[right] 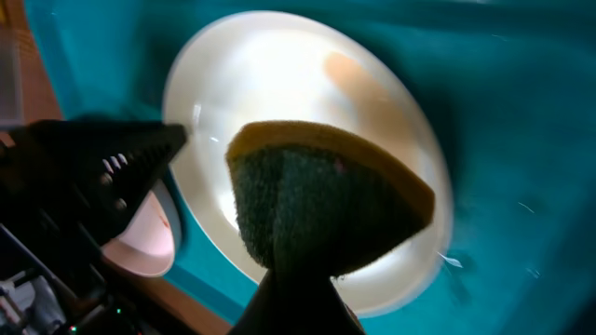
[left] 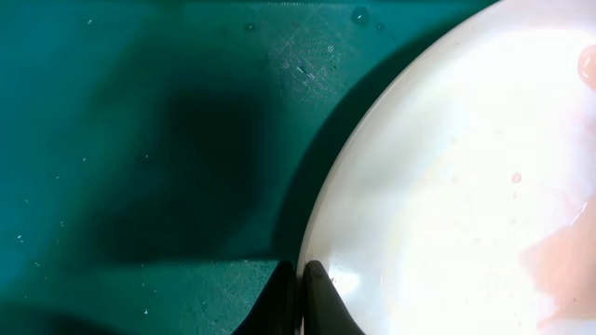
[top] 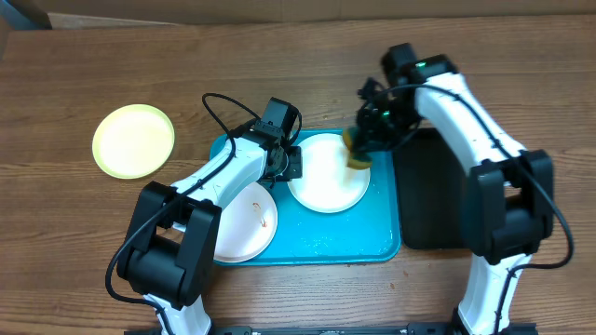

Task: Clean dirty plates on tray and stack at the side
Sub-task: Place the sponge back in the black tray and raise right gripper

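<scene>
A turquoise tray (top: 326, 237) holds two white plates. The far plate (top: 321, 181) also shows in the left wrist view (left: 447, 186) and the right wrist view (right: 279, 84). My left gripper (top: 291, 166) (left: 300, 279) is shut on its left rim. My right gripper (top: 365, 144) (right: 303, 298) is shut on a yellow and green sponge (top: 357, 156) (right: 326, 205) at the plate's right edge. The near plate (top: 247, 223) has an orange smudge. A yellow-green plate (top: 133, 140) lies on the table left of the tray.
A black tray (top: 428, 186) lies right of the turquoise tray, under my right arm. The wooden table (top: 93, 242) surrounds both trays.
</scene>
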You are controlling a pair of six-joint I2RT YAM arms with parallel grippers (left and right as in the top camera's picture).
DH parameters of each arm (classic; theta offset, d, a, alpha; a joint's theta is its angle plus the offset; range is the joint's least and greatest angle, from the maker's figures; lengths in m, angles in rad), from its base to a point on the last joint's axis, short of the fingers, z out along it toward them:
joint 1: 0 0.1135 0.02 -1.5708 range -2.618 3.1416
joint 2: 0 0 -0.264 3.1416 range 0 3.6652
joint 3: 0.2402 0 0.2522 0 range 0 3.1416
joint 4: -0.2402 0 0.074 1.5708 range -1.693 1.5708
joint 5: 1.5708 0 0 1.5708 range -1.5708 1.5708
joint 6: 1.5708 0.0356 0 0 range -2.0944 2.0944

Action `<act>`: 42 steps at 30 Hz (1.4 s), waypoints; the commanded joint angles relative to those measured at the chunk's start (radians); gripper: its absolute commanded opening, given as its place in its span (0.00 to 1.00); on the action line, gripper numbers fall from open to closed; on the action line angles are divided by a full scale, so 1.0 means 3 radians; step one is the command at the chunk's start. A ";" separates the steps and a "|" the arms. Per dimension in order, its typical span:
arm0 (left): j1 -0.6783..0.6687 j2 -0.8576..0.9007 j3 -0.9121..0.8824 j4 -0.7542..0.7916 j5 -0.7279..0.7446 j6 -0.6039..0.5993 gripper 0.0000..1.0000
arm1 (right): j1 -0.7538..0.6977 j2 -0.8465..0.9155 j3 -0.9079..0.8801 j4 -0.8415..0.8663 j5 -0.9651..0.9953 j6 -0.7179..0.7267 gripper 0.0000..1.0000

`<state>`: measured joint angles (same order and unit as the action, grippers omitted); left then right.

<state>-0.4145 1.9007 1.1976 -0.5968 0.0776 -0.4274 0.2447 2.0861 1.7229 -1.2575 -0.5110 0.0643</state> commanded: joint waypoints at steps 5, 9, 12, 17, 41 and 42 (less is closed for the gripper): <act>0.0000 0.0028 0.0010 -0.0018 0.0003 0.0006 0.05 | -0.0518 -0.0202 0.0001 -0.0477 0.1261 0.0028 0.04; 0.0000 0.0028 0.0010 -0.0018 0.0003 0.0005 0.05 | -0.0633 -0.0202 -0.0144 -0.0476 0.1738 0.0286 0.04; 0.0000 0.0028 0.0010 -0.0019 0.0003 0.0005 0.05 | -0.0664 -0.0202 -0.0300 -0.0369 0.1775 0.0322 0.04; 0.0000 0.0028 0.0010 -0.0023 0.0003 0.0005 0.05 | -0.0665 -0.0202 -0.0619 -0.0062 0.1849 0.0322 0.06; -0.0028 0.0029 0.0005 -0.0027 0.0001 0.0005 0.31 | -0.1378 -0.0202 0.0140 -0.0069 0.1837 0.0322 1.00; -0.0037 0.0029 0.0005 -0.0008 0.0000 0.0004 0.31 | -0.1442 -0.0202 0.0132 -0.0064 0.1837 0.0320 1.00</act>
<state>-0.4168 1.9007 1.1976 -0.6056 0.0776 -0.4240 -0.1410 2.0541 1.7550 -1.2781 0.0334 0.1570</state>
